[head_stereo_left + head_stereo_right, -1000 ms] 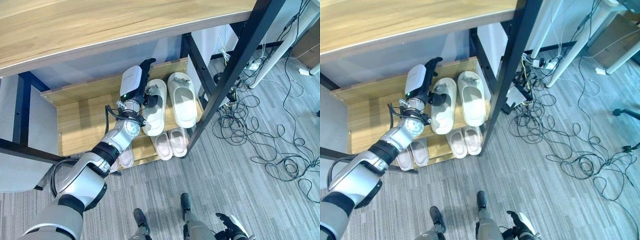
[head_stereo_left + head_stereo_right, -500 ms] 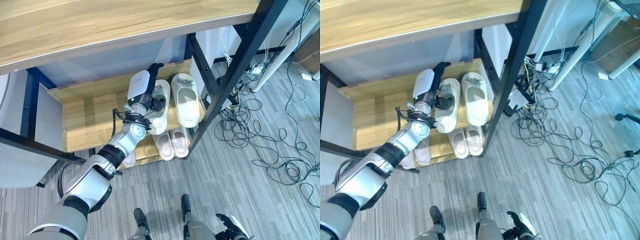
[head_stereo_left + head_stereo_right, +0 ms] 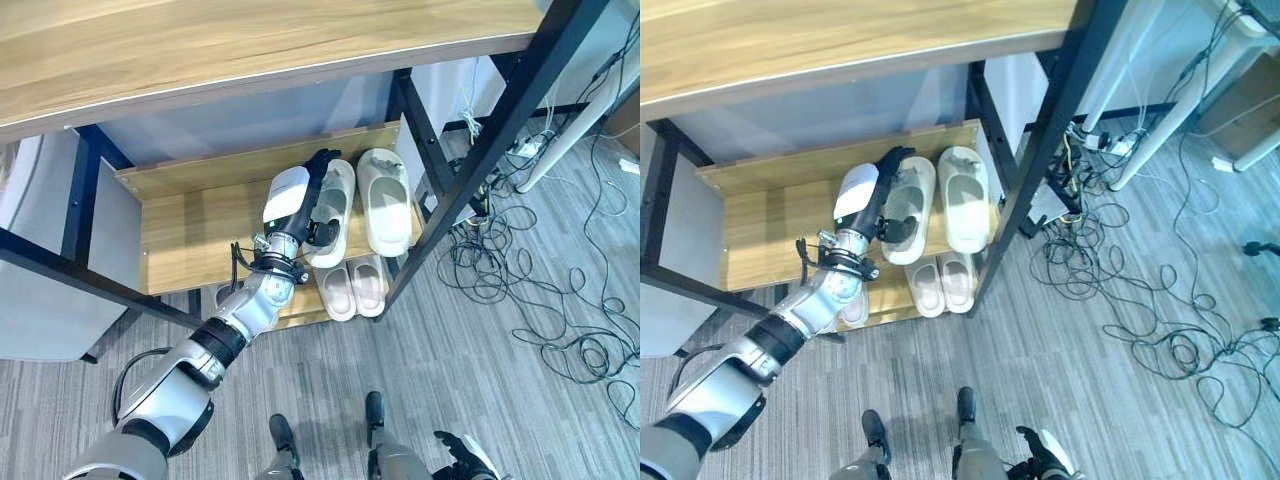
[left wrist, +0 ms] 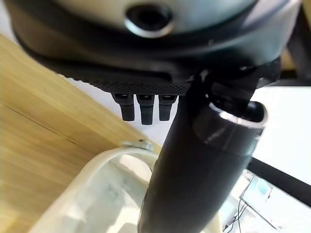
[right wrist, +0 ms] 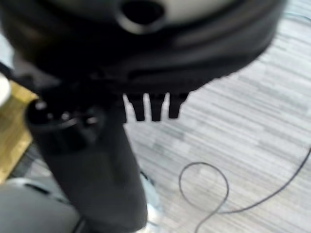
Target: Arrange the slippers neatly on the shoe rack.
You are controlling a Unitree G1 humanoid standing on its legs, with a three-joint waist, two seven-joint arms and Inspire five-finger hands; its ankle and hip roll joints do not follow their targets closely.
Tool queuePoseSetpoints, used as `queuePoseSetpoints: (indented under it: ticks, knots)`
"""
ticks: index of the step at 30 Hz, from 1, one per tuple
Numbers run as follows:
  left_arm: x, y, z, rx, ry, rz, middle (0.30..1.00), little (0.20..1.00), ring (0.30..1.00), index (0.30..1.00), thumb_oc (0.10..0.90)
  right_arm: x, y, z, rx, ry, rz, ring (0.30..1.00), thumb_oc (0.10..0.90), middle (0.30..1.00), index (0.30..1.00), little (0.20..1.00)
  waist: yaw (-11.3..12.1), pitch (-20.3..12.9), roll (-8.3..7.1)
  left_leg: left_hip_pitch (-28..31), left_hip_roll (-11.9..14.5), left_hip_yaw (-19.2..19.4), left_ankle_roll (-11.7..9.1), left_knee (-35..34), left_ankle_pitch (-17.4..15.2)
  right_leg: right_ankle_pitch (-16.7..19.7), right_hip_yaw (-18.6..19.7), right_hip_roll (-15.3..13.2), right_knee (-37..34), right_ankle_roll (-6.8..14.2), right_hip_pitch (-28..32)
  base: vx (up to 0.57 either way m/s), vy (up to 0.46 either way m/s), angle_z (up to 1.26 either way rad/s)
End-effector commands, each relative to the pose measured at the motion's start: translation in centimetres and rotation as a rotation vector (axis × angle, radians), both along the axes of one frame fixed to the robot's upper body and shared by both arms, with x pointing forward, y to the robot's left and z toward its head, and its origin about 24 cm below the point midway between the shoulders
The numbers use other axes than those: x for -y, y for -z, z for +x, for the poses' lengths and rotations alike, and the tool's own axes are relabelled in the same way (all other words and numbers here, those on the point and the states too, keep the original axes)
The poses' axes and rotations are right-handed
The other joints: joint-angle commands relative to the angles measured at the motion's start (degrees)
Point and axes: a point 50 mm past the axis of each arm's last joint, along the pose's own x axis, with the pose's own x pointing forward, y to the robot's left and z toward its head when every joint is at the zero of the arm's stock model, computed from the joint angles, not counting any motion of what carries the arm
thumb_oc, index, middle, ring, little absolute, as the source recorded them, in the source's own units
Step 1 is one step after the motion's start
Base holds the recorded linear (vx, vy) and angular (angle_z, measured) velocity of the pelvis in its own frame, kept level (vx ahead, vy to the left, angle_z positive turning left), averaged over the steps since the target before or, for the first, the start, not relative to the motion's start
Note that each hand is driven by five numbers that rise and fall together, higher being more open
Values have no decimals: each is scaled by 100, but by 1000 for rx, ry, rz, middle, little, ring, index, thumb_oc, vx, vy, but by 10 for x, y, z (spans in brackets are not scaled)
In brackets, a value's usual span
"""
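The wooden shoe rack (image 3: pixel 190 225), framed by black metal posts, is standing on the grey carpeted floor (image 3: pixel 470 380), with a broad wooden top board (image 3: pixel 200 50) spreading above it. A tangle of black cables (image 3: pixel 540 300) is lying on the carpet to the right of the rack.

On the rack's upper shelf two large cream slippers are sitting side by side at the right end, toes pointing toward the back edge. The right cream slipper (image 3: pixel 385 200) is lying straight and apart from the hand. The left cream slipper (image 3: pixel 330 210) is lying just beside it, slightly angled.

The left hand (image 3: pixel 305 195) is reaching in over the upper shelf and resting on that left cream slipper, its fingers (image 3: pixel 320 160) stretching along the slipper's outer side toward the toe and its thumb pressing into the slipper's opening; the hand is opening at the slipper's edge. The left wrist view is showing the thumb (image 4: pixel 194 170) crossing over the pale slipper rim (image 4: pixel 97 170) with the wooden shelf beside it.

On the rack's lower shelf a smaller pair of pinkish slippers (image 3: pixel 355 288) is sitting directly below the cream pair.

The right hand (image 5: pixel 87 160) is hanging over the carpet away from the rack, its fingers relaxed and holding nothing.
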Motion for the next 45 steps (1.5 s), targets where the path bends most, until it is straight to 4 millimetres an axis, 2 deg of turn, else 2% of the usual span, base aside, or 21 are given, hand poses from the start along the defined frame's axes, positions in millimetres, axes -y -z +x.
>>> queuePoseSetpoints:
  ticks: [1, 2, 8, 10, 16, 22, 34, 45]
  knots:
    - [-13, -65, 1, 253, 5, -158, 900, 900, 900, 900, 800, 6, 0, -13, 13, 55, -10, 900, 800, 900, 900, 900, 163, -2, -176, -100, -174, -101, -199, 3, -55, -31, -501, -17, 128, 458, -226, 0, 0, 0]
    - [-20, -61, 0, 225, 1, -234, 900, 900, 900, 900, 800, 6, 0, -14, 7, 57, -12, 900, 800, 900, 900, 900, 195, -10, -180, -65, -176, -109, -203, 3, -70, -52, -515, -10, 139, 454, -192, 0, 0, 0]
    - [-33, -42, -5, 122, 5, -409, 900, 900, 900, 900, 800, 8, 0, -15, -1, 49, -21, 900, 800, 900, 900, 900, 216, -68, -208, -53, -187, -109, -193, 3, -51, -25, -544, -25, 135, 438, -170, -2, 4, 2]
    - [-34, -29, -7, 44, 41, -571, 900, 900, 900, 900, 800, 8, 0, -15, -4, 48, -26, 900, 800, 900, 900, 900, 224, -69, -214, -22, -190, -115, -191, 3, -64, -38, -558, -21, 146, 436, -145, -7, 12, 6]
    - [-34, -15, -13, -36, 84, -673, 900, 900, 900, 900, 800, 9, -1, -14, -6, 46, -34, 900, 800, 900, 900, 900, 242, -97, -218, 4, -186, -126, -182, 3, -68, -37, -574, -21, 149, 429, -119, -1, 11, 4]
    - [-26, -5, -20, -79, 127, -633, 900, 900, 900, 900, 800, 8, 1, -20, -28, 51, -36, 900, 800, 900, 900, 900, 285, -139, -233, 45, -196, -143, -181, 3, -71, -60, -583, -23, 148, 427, -46, 6, 7, 4]
    - [7, 12, -38, -170, 259, -609, 900, 900, 900, 900, 800, -1, 2, -9, -6, 47, -21, 900, 800, 900, 900, 900, 359, -98, -224, 118, -225, -147, -167, 3, -69, -62, -603, -34, 129, 414, 33, 0, 0, 0]
    - [26, 25, -44, -247, 317, -598, 900, 900, 900, 900, 800, -2, 2, -8, -7, 45, -29, 900, 800, 900, 900, 900, 344, -14, -222, 126, -208, -130, -154, 3, -53, -47, -572, -29, 148, 413, 7, 0, 0, 0]
